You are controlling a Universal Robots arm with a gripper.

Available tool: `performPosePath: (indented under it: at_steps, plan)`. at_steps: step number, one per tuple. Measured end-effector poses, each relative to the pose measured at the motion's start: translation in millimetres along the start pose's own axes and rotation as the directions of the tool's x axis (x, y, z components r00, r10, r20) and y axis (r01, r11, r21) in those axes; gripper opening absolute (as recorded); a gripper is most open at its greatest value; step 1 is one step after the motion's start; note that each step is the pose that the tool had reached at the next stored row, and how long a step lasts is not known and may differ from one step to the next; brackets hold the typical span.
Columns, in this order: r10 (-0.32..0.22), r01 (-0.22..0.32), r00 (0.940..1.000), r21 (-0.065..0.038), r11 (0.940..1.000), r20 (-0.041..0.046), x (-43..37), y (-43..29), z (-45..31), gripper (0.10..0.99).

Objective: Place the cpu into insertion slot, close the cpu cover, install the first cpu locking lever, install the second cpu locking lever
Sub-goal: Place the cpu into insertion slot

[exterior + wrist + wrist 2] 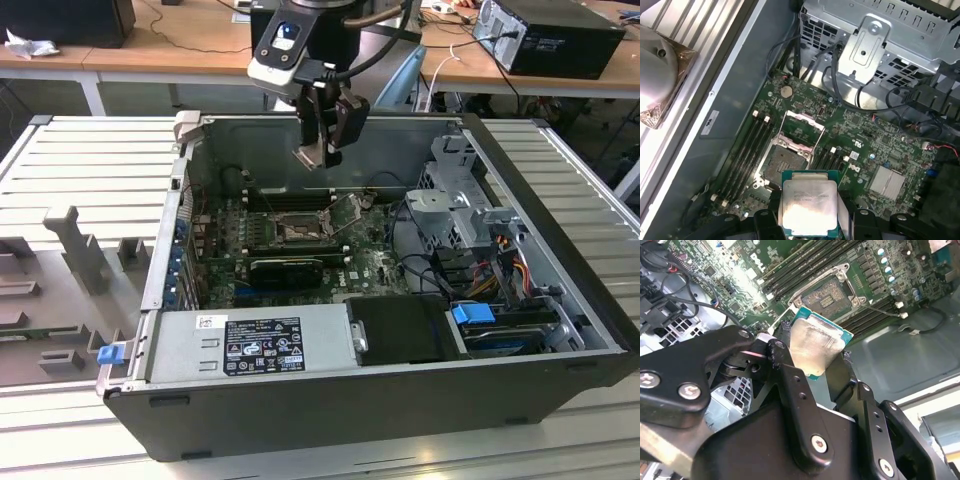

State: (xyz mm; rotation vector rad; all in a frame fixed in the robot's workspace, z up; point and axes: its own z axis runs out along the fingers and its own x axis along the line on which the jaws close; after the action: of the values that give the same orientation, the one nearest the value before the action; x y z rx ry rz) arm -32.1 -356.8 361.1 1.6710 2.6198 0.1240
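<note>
The black claw pinches the small square cpu — pale silver top, teal-green rim — well above the open black insertion slot.

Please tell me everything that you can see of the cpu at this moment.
The cpu is a small flat square chip with a pale silver metal top, glaring under the light, on a green base. The gripper holds it by two opposite sides. In the exterior view it hangs tilted in the air, high over the green motherboard. The insertion slot below lies uncovered, and the chip does not touch it.
</note>
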Motion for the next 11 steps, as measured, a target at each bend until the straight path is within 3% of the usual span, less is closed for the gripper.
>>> performPosePath:
  at_steps: [6, 11]
  plan:
    - [0.042, -0.042, 0.9991, -0.001, 0.9991, 0.0035, 0.0, -0.1, 1.8, 0.525]
    - [0.137, -0.137, 0.9905, -0.003, 0.9906, 0.0114, -0.1, -0.3, 3.4, 0.525]
